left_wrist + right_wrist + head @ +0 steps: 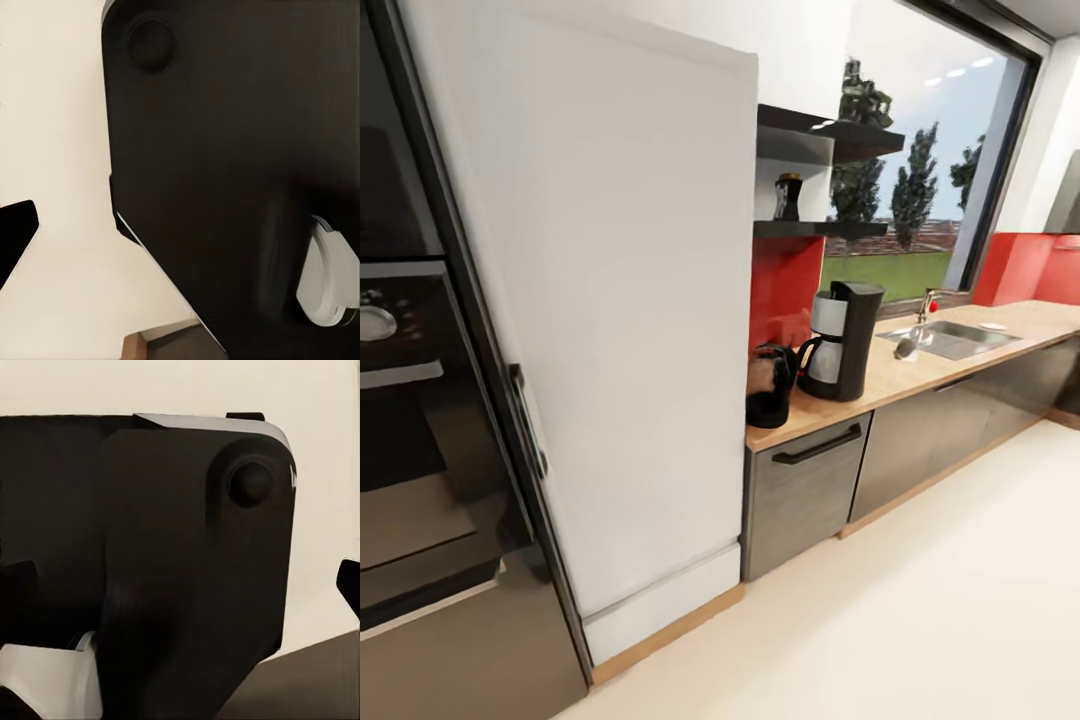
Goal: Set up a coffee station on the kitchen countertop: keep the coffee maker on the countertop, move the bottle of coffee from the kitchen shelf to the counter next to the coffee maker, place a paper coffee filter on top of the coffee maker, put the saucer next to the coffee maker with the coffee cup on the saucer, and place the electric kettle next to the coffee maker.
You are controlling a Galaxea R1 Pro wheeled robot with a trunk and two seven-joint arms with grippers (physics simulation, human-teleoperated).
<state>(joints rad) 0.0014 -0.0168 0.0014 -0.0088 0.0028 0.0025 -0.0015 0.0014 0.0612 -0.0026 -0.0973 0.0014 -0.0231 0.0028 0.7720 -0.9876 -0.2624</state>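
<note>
Coffee station barely begun; we stood well off from it.

The bottle of coffee (788, 196) sat on the kitchen shelf (820, 229), not yet moved, while the coffee maker (843, 340) and the electric kettle (770, 384) just beside it already stood on the worktop (920, 370). We judged filter, saucer and cup still pending. The wrist views gave dark robot housing, so we could not tell either gripper's state.

tall white cabinet (610, 300), oven (400, 400)
</note>
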